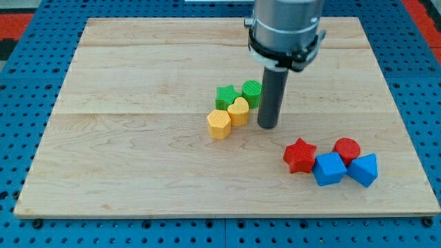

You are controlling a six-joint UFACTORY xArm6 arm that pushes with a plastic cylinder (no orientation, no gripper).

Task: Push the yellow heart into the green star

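The yellow heart (238, 110) lies near the board's middle, touching the green star (225, 96) just above and to its left. My tip (268, 126) stands on the board a short way to the right of the yellow heart, apart from it. A green round block (251, 92) sits right of the star, close to the rod's left side. A yellow hexagon (218, 124) touches the heart at its lower left.
A red star (300, 155), a red round block (346, 149), a blue cube (329, 169) and a blue triangular block (364, 169) cluster at the lower right. The wooden board (124, 103) lies on a blue perforated table.
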